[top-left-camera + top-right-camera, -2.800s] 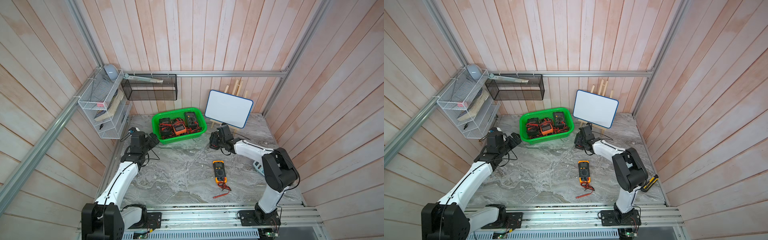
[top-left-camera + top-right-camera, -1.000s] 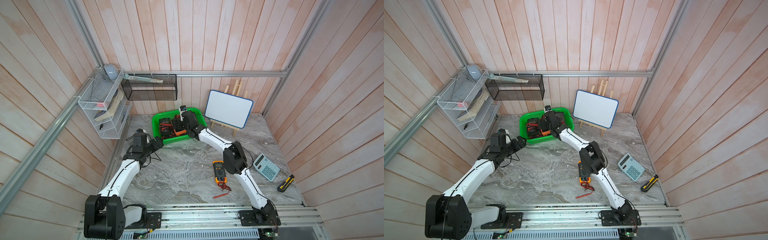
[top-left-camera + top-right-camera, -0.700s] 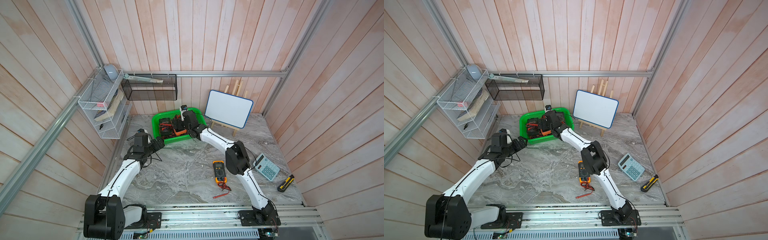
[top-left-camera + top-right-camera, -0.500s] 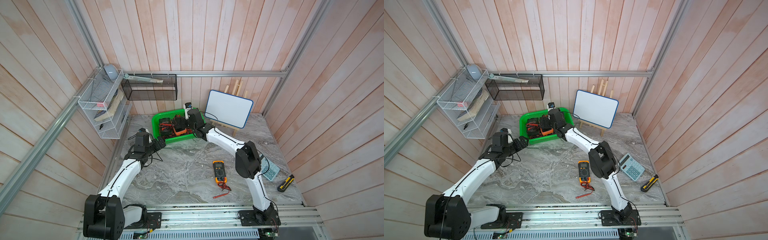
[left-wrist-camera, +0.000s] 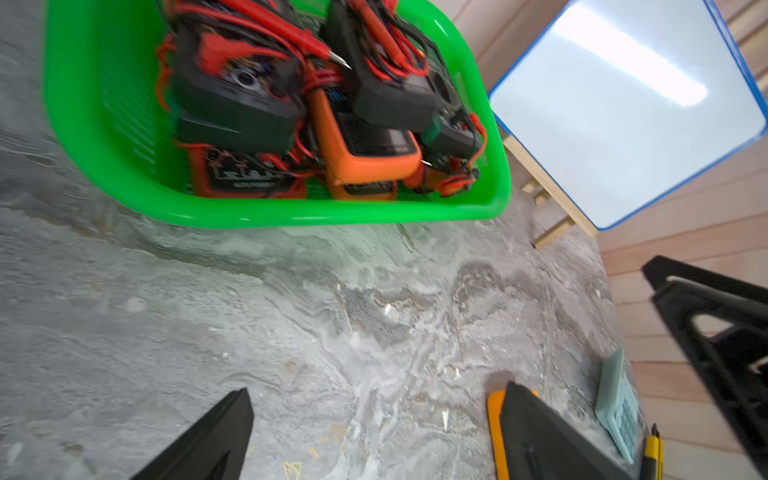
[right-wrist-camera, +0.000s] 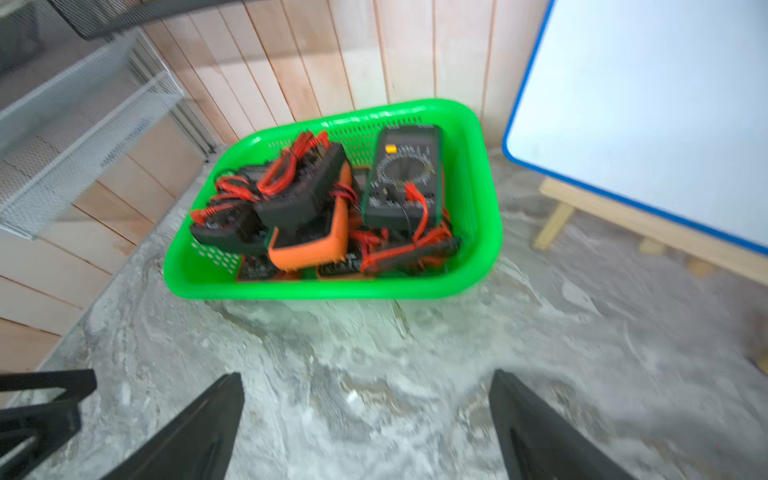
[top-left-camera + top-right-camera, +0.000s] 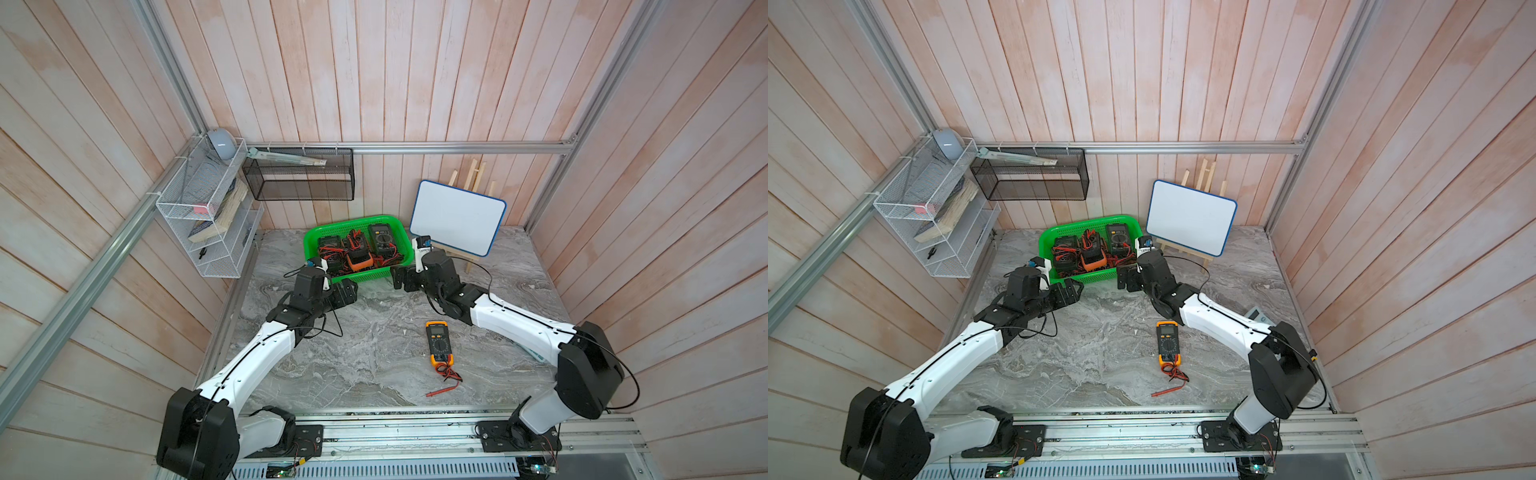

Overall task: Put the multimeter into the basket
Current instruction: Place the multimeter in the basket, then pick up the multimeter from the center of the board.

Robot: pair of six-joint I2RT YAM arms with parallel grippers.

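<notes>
Rack (image 7: pixel 199 232): at your 9 o'clock on the wall; it holds a stack of books or pads, with a grey rounded thing (image 7: pixel 221 143) on its top edge.
Bin (image 7: pixel 299 183): black mesh, on the back wall at 11 o'clock; a pale flat strip (image 7: pixel 286 157) lies along its top edge.
Basket (image 7: pixel 309 245): at 12 o'clock on the table, against the back wall. You can see it in both top views (image 7: pixel 1044 245) and both wrist views (image 5: pixel 291 218) (image 6: pixel 324 291).
Basket contents: several meters piled together, most black, an orange meter (image 7: pixel 359 259) in the middle, and tangled red leads over all of them.
Left gripper (image 7: pixel 347 291): near the basket's 7 o'clock corner and clear of its rim. Your wrist view (image 5: pixel 378 390) shows the jaws wide apart with only table between them.
Right gripper (image 7: pixel 401 278): near the basket's 5 o'clock corner. The jaws are spread wide and hold nothing (image 6: pixel 365 374).
Multimeter (image 7: pixel 438 343): flat on the table, face up, outside the basket and well apart from it, at its 5 o'clock (image 7: pixel 1168 340).
Multimeter axis: the long axis runs close to 12–6. The display end points to 12 and the probe leads (image 7: pixel 446 374) trail from the 6 end.
Whiteboard (image 7: pixel 457 218): at 1 o'clock, tilted back on a wooden easel, just beside the basket.
Calculator (image 7: pixel 1258 313): at 3 o'clock, mostly hidden behind your right arm.
</notes>
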